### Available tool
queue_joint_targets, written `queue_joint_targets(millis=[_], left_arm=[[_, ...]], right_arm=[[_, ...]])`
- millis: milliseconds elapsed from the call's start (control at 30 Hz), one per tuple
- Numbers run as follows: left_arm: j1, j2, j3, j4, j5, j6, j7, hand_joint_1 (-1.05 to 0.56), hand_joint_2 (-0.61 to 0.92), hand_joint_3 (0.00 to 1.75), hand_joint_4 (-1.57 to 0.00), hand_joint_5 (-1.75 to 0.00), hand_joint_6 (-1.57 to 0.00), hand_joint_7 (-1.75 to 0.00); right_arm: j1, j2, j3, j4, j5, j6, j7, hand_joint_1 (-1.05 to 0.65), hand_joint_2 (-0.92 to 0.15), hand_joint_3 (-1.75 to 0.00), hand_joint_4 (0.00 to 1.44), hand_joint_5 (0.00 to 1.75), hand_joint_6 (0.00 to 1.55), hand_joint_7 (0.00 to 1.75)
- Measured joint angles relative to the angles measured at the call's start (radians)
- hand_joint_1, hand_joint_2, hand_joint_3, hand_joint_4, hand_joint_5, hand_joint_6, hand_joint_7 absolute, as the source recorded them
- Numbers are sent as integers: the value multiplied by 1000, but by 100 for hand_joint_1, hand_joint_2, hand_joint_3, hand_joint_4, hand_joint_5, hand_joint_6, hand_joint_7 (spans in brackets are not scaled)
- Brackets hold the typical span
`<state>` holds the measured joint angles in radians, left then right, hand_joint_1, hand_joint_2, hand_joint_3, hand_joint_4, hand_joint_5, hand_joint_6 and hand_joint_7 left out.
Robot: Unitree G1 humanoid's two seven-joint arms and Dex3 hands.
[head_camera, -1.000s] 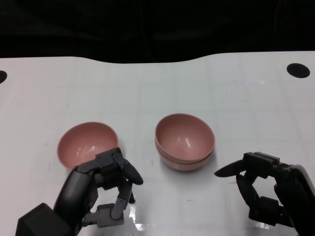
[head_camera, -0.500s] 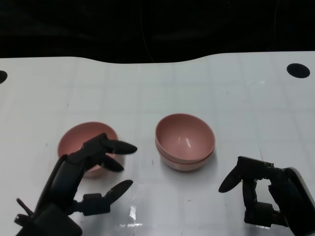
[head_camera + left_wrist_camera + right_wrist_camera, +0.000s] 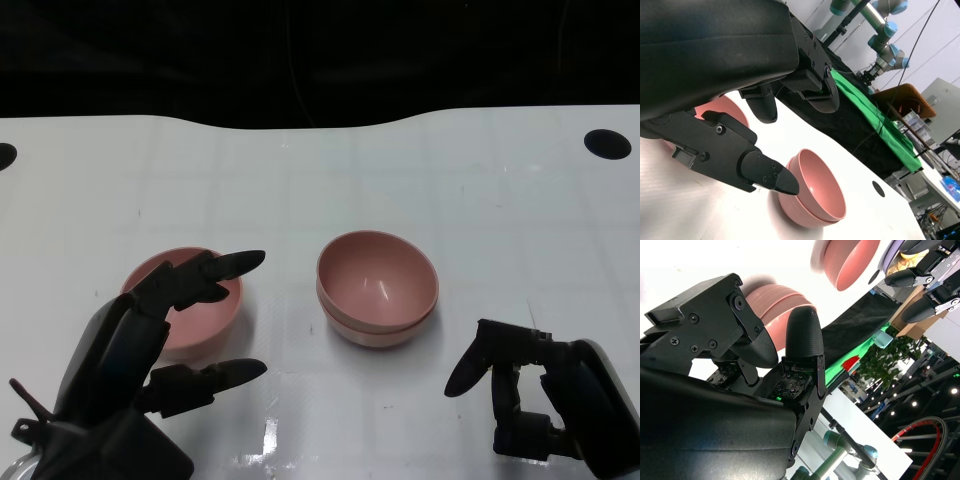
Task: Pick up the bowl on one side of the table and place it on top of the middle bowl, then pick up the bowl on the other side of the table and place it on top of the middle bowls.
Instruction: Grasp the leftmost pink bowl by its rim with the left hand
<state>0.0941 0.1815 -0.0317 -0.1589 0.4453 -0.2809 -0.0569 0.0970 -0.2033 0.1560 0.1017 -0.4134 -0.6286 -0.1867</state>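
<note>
Nearest, the left hand (image 3: 150, 345) hovers with fingers spread, upper fingers over the far side of the left bowl (image 3: 190, 310) and the thumb below, grasping nothing. The right hand (image 3: 545, 395) hovers at the table's (image 3: 480, 190) near right, fingers loosely parted and empty. Beyond them, the middle stack (image 3: 376, 288) sits at the table's centre, well apart from the left bowl. The bowls look like light, rigid, smooth plastic, likely slippery, so pinching the thin rim between thumb and fingers seems the best hold. Count: 3 pink bowls, 2 nested in the middle, 1 alone at left.
</note>
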Motion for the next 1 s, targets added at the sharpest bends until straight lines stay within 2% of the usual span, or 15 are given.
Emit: queue_joint_targets(millis=[133, 400, 633, 800, 1000], left_arm=[[-5, 77, -11, -79, 280, 112, 24, -50, 89, 0, -29, -74, -50, -5], [-33, 122, -97, -91, 528, 242, 19, -55, 86, 0, -40, -61, -54, -2], [-62, 133, -157, -76, 588, 317, -3, -55, 86, 0, -42, -57, -55, -1], [-133, 142, -210, 7, 632, 383, -72, -53, 92, 3, -54, -36, -55, 0], [-206, 159, -268, 85, 667, 447, -154, -53, 92, 5, -59, -29, -57, -1]], right_arm=[[-1, 0, -1, 0, 0, 2, 0, -7, -15, -163, 91, 175, 86, 135], [-4, 3, -1, 0, -2, 19, 1, -7, -15, -164, 91, 175, 86, 135], [-5, 9, -1, -1, -2, 33, 3, -7, -15, -163, 91, 175, 86, 135], [-7, 11, 0, -2, -3, 38, 5, -8, -15, -163, 91, 175, 85, 136], [-7, 13, 0, -3, -3, 41, 6, -8, -15, -162, 90, 175, 86, 136]])
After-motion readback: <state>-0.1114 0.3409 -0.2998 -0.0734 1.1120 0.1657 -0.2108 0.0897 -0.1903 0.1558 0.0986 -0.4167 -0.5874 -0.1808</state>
